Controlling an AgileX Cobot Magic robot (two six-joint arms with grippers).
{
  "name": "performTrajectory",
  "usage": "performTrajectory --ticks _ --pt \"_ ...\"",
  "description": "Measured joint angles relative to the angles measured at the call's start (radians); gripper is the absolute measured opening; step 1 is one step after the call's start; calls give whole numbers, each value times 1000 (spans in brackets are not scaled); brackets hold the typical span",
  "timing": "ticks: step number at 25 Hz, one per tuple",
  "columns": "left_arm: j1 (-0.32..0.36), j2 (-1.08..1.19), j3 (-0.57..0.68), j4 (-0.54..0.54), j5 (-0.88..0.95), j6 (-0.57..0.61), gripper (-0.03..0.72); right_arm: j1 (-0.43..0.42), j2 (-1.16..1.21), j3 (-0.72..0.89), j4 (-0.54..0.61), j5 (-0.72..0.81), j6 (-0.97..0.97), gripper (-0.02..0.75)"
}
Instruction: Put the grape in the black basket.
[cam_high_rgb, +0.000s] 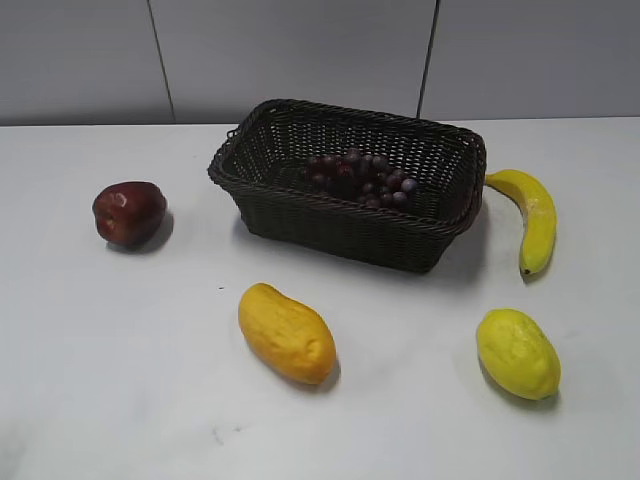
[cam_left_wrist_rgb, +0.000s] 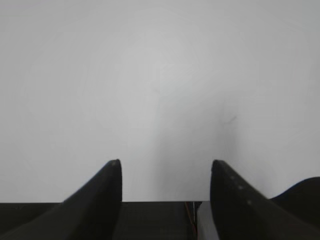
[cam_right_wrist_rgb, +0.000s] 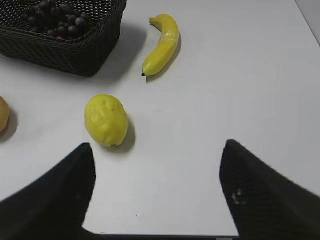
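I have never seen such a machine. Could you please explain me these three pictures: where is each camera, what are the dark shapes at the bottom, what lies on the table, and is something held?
The machine is a robot with two arms. One picture looks at the table from the front. The other two come from cameras on the wrists; the dark shapes are the fingers of the left gripper and the right gripper. Both stand open and hold nothing. On the table are a black basket with the grape bunch inside, a red apple, a banana, an orange-yellow mango and a yellow lemon-like fruit.
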Motion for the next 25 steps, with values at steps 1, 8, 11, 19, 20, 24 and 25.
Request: performTrajectory --ticks 1,8,11,19,20,24,25 --pt "0 -45 14 0 0 0 522 0 0 0 0 0 0 590" --pt "0 -296 50 -1 25 0 522 0 0 0 0 0 0 590" --pt "0 -397 54 -1 28 0 511 0 0 0 0 0 0 590" --pt "0 -643 54 -2 29 0 499 0 0 0 0 0 0 590" --pt "0 -678 54 -2 29 0 499 0 0 0 0 0 0 590" --pt "0 -744 54 -1 33 0 499 0 0 0 0 0 0 590" --pt "0 -745 54 -2 32 0 499 0 0 0 0 0 0 590"
